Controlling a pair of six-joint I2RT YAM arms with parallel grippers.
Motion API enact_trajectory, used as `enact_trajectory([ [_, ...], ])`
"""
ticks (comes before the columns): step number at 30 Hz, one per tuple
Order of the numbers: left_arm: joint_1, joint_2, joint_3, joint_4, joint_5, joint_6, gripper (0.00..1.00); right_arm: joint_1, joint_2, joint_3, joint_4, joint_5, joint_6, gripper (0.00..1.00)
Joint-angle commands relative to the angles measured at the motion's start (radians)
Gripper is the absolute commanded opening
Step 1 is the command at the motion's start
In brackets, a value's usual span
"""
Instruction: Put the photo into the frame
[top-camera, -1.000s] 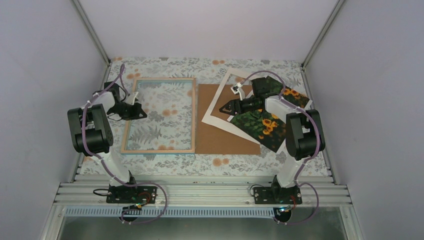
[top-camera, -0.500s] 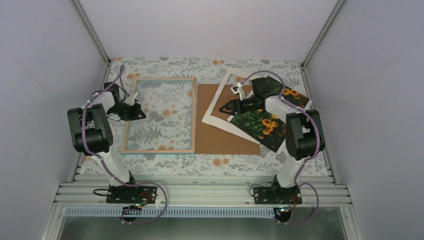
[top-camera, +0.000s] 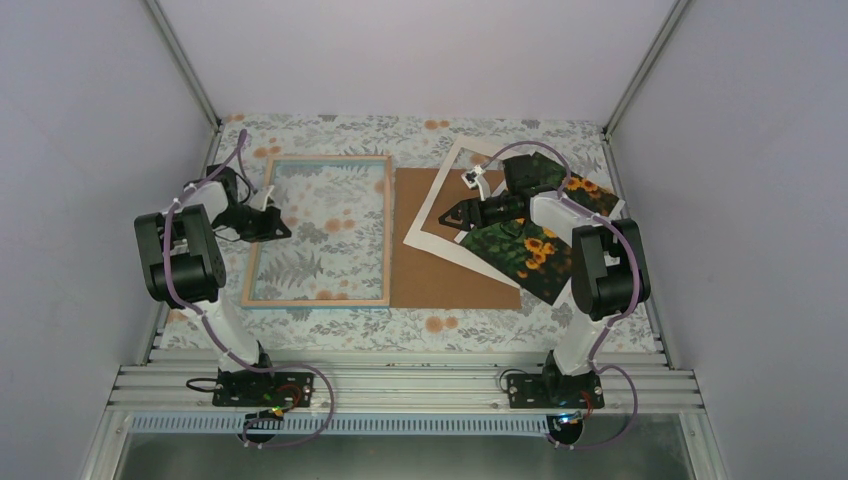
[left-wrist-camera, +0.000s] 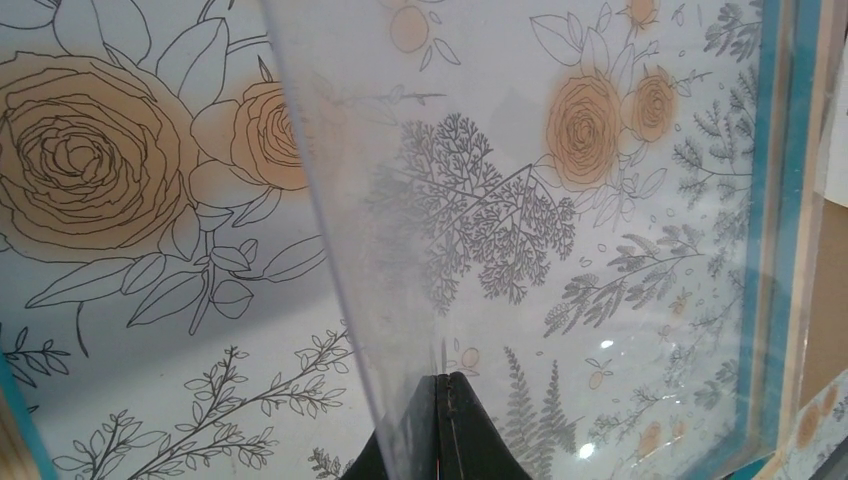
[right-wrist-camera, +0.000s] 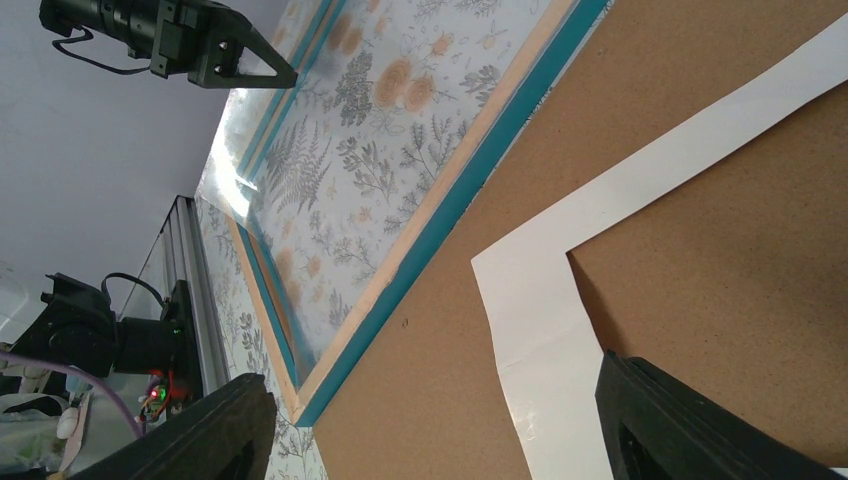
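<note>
The frame (top-camera: 316, 300) lies flat at the left, teal border with wood-coloured edges (left-wrist-camera: 775, 200) (right-wrist-camera: 450, 200). A clear pane (left-wrist-camera: 600, 250) in it stands tilted up at its left edge. My left gripper (top-camera: 285, 228) (left-wrist-camera: 447, 378) is shut at the frame's left side, its tips pinching the pane's raised edge. The sunflower photo (top-camera: 525, 250) lies at the right, partly under the right arm. Left of the photo, my right gripper (top-camera: 462, 213) (right-wrist-camera: 440, 430) hangs open above the white mat (right-wrist-camera: 540, 300), holding nothing.
A brown board (top-camera: 440, 275) (right-wrist-camera: 700, 90) lies between frame and photo, with the white window mat (top-camera: 440, 195) across its upper right. A floral cloth (top-camera: 330, 130) covers the table. Enclosure walls stand close on both sides, and a metal rail (top-camera: 400, 385) runs along the near edge.
The left arm's elbow has shifted very slightly. Frame, pane, photo and right arm have not moved.
</note>
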Motion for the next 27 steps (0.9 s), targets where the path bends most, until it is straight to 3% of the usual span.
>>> enact_trajectory([
  [1, 0.008, 0.021, 0.036, -0.079, 0.009, 0.026, 0.02, 0.01, -0.036, -0.009, 0.014, -0.003, -0.016, 0.8],
  [9, 0.008, 0.009, 0.089, -0.152, 0.071, 0.024, 0.02, 0.011, -0.037, -0.009, 0.015, -0.004, -0.017, 0.8],
  [27, 0.017, 0.005, 0.107, -0.191, 0.044, 0.037, 0.02, 0.011, -0.042, -0.013, 0.017, -0.002, -0.017, 0.8],
])
